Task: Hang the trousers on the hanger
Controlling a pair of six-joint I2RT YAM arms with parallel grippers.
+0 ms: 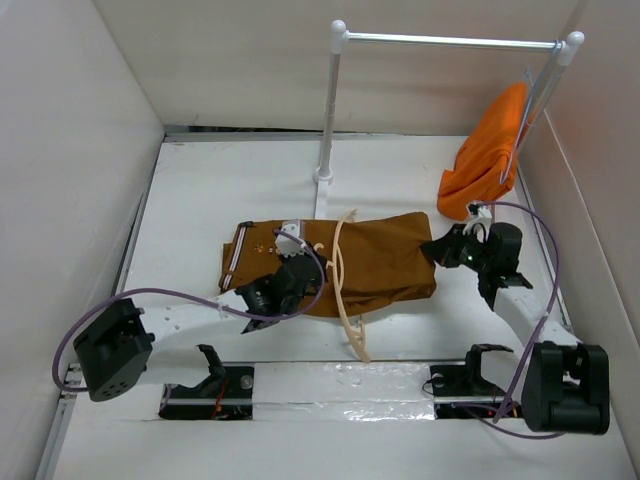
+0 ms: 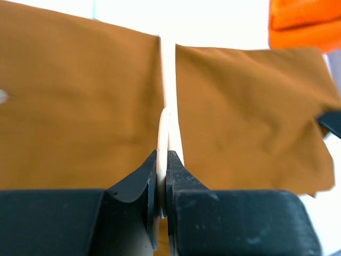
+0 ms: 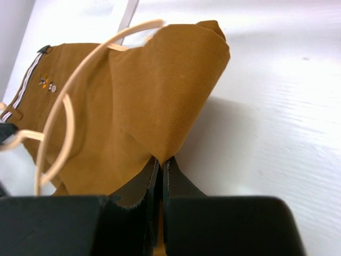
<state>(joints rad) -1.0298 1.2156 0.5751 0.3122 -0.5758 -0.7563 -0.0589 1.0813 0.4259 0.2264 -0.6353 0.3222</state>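
Note:
The rust-brown trousers (image 1: pixel 385 262) lie flat mid-table, with the striped waistband (image 1: pixel 232 262) on the left. The pale wooden hanger (image 1: pixel 340 275) lies across them from front to back. My left gripper (image 1: pixel 305 262) sits over the waistband half. In the left wrist view it (image 2: pixel 163 160) is shut on a thin pale bar of the hanger (image 2: pixel 169 80), with trousers fabric (image 2: pixel 80 106) on both sides. My right gripper (image 1: pixel 437 250) is at the right end of the trousers. It (image 3: pixel 161 162) is shut on a pinched fold of the trousers (image 3: pixel 154 85), lifted off the table, with the hanger (image 3: pixel 64 96) curving to its left.
A white rail (image 1: pixel 450 41) on two posts stands at the back, one post's foot (image 1: pixel 323 176) just behind the trousers. An orange garment (image 1: pixel 487 160) hangs from the rail's right end, close to my right arm. White walls close in the left, back and right sides.

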